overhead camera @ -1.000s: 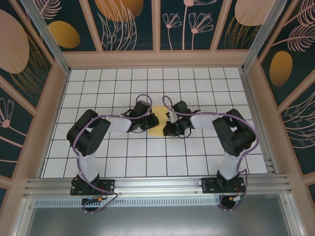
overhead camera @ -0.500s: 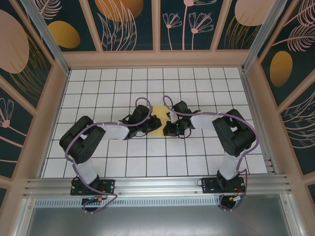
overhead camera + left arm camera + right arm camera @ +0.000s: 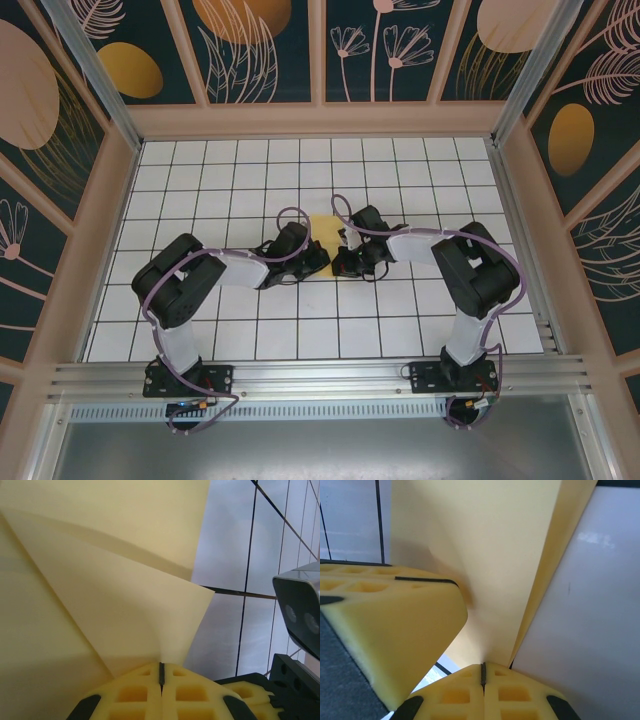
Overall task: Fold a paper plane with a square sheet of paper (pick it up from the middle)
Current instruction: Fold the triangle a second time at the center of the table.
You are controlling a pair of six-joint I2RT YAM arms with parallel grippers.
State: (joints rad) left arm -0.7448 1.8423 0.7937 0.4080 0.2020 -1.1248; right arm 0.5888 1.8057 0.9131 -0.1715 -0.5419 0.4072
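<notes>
The yellow square sheet of paper (image 3: 324, 230) lies partly folded on the white tiled floor (image 3: 400, 170) in the middle, between both grippers. In the left wrist view a triangular flap of the sheet (image 3: 125, 610) rises from the floor into my left gripper (image 3: 161, 667), which is shut on its lower tip. My right gripper (image 3: 482, 667) is shut on another raised fold of the paper (image 3: 500, 555). From above, the left gripper (image 3: 318, 257) and right gripper (image 3: 341, 262) sit almost touching at the sheet's near edge. The left gripper's foam finger (image 3: 395, 625) shows close by in the right wrist view.
Wooden-framed walls with orange oval prints (image 3: 130, 70) enclose the floor on three sides. An aluminium rail (image 3: 320, 378) carrying both arm bases runs along the near edge. The right arm's wrist camera (image 3: 300, 605) sits just right of the left gripper.
My left arm has reached further right and nearer, bringing its gripper to the sheet's near edge, and its jaws have closed on the paper. The right arm has stayed put.
</notes>
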